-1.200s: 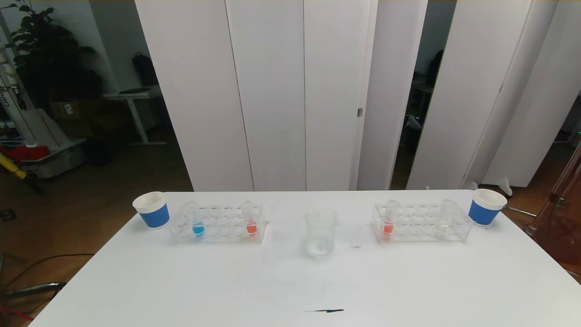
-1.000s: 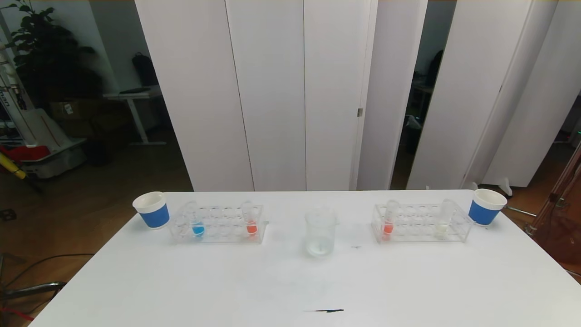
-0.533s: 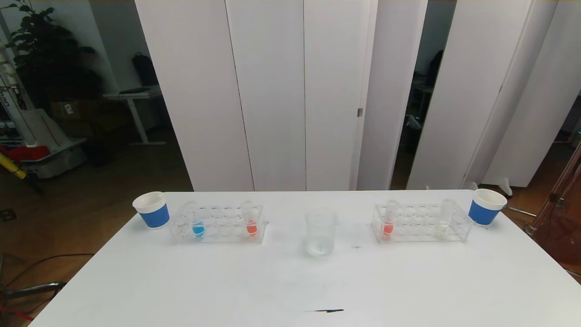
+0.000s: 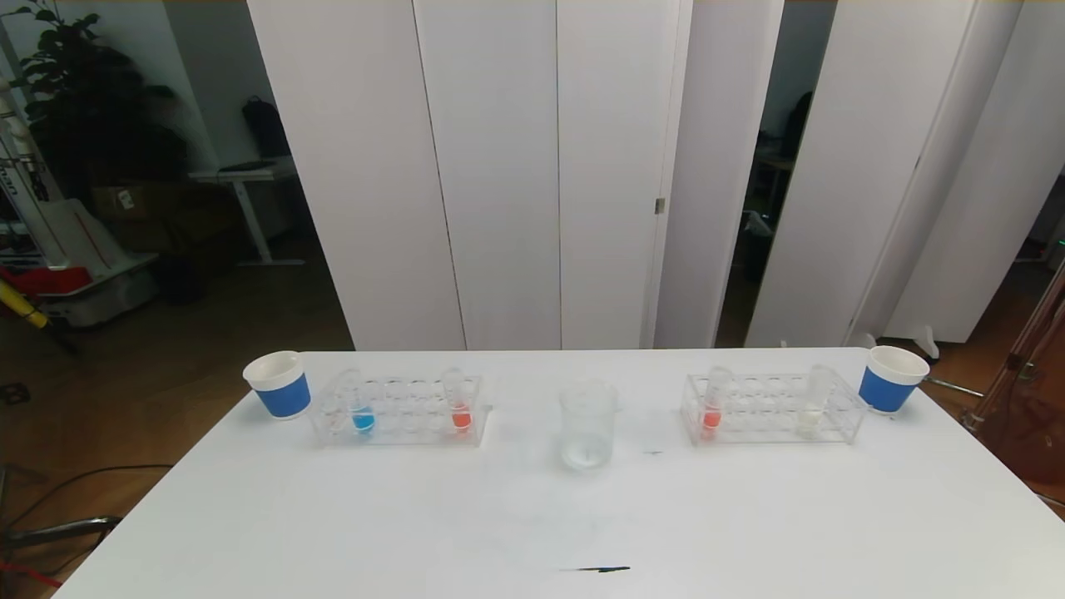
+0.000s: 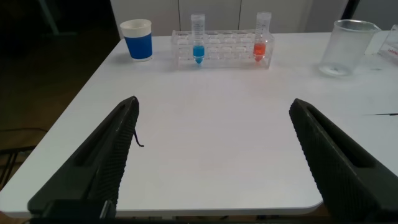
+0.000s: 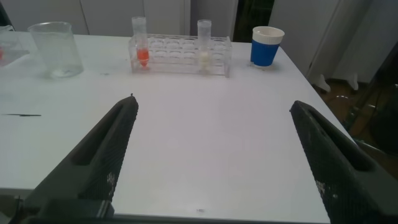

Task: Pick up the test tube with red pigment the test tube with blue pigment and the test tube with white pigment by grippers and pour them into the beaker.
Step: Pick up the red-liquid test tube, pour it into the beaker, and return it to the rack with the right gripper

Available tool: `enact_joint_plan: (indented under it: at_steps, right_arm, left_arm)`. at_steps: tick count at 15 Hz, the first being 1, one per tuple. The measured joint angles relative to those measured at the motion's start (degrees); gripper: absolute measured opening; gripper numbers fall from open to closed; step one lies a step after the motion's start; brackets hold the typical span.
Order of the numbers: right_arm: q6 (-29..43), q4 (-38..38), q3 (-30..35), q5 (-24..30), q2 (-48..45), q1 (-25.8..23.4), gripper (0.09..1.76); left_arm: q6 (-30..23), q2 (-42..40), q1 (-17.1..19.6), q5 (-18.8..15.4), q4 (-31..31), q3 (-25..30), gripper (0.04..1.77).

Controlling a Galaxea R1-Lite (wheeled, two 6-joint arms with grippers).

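Nothing moved — only wrist views show left gripper (image 5: 211, 155), seemingly open.

The beaker (image 4: 588, 424) stands mid-counter (image 4: 532, 516) between two racks. The left rack (image 4: 398, 409) holds the test tube with blue pigment (image 4: 358, 403); the right rack (image 4: 772, 408) holds the test tube with white pigment (image 4: 814, 401).

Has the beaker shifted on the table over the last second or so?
No. The beaker sits in the same spot between the two tube racks, just as far from the small dark mark on the table.

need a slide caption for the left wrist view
Open left claw above the table's near edge, facing the rack holding blue and red tubes.
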Motion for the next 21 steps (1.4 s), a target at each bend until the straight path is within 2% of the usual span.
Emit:
enact_joint_plan:
  at_steps: [15,18,21]
  right_arm:
    - [-0.04,0.29,-0.11,0.41,0.0,0.0,1.75]
    - [-0.34,2.88,-3.46,0.88,0.69,0.02,1.75]
    - [-0.43,4.25,-11.43,1.23,6.07,0.13,1.75]
  left_arm:
    - [0.05,0.0,0.0,0.0,0.0,0.0,1.73]
    - [0.05,0.0,0.0,0.0,0.0,0.0,1.73]
    - [0.05,0.0,0.0,0.0,-0.02,0.0,1.73]
